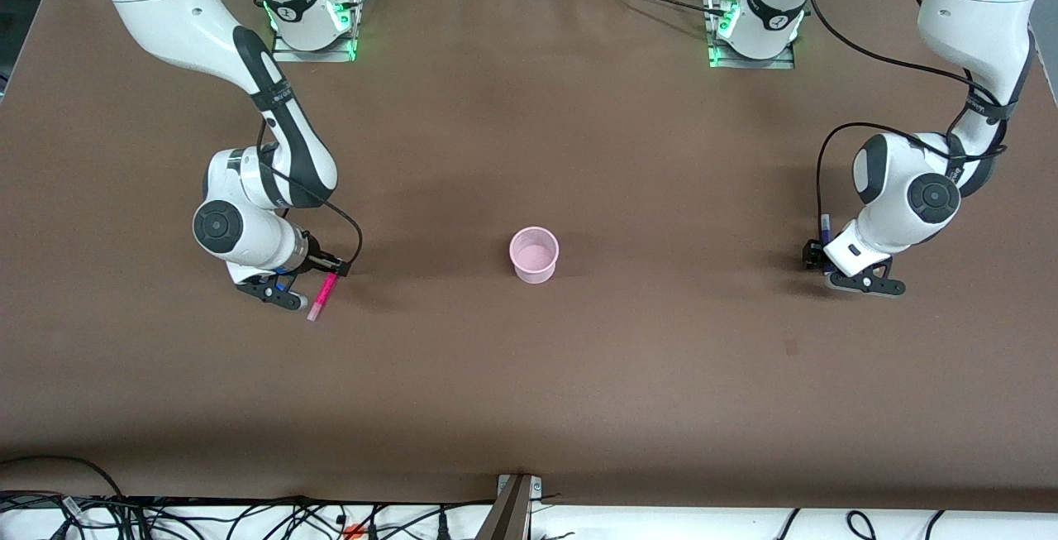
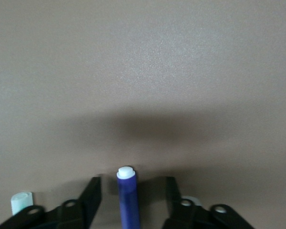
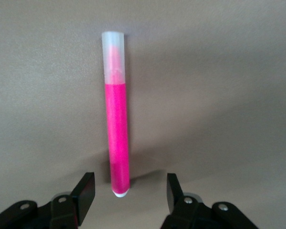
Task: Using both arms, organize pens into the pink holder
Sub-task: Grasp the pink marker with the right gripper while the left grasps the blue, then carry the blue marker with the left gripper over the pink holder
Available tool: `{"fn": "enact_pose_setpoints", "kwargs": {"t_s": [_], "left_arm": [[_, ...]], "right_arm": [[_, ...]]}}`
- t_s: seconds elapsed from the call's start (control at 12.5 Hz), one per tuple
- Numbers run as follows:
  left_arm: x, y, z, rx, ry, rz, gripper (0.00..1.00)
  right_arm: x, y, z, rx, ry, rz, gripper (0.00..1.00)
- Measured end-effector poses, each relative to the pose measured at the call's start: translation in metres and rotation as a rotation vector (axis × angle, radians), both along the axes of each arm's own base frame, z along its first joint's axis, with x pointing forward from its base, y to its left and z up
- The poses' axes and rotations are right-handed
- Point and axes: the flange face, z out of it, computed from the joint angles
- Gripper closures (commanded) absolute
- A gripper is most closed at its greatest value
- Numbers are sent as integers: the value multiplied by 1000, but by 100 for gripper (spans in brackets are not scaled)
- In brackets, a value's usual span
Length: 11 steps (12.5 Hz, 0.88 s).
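Your pink holder [image 1: 534,254] stands empty mid-bench, upright. At the right arm's end the magenta pen [image 1: 321,297] lies flat, and the right gripper [image 3: 128,188] has its fingers spread either side of the pen's tail, not clamped. The left gripper [image 2: 128,193] straddles the purple pen [image 2: 127,196], fingers apart too. You're at the pick stage; next, close and lift toward the holder.

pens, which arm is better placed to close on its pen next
Left, probably. The purple pen already reaches in between the left gripper's open jaws. The right gripper is open too, but only the magenta pen's end is level with its fingertips.
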Motion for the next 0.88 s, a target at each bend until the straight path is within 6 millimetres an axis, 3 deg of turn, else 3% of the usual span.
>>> {"fn": "enact_pose_setpoints", "kwargs": {"t_s": [0.08,0.24,0.48,0.56,0.72,0.88], "left_arm": [[0,0,-1,0,1,0,100],[-1,3,-2,0,5,-20,100],[0,13,0,1,6,-71,100],[2,15,3,2,14,-75,100],[13,9,23,3,119,-84,100],[35,-19,73,-51,244,-40,100]], "right_arm": [[-1,1,-2,1,3,-1,64],[-1,1,-4,1,2,-2,73],[1,0,-6,2,-12,-4,97],[1,0,-6,2,-13,-4,100],[1,1,-6,3,-13,-4,100],[-1,6,-5,23,21,-20,100]]}}
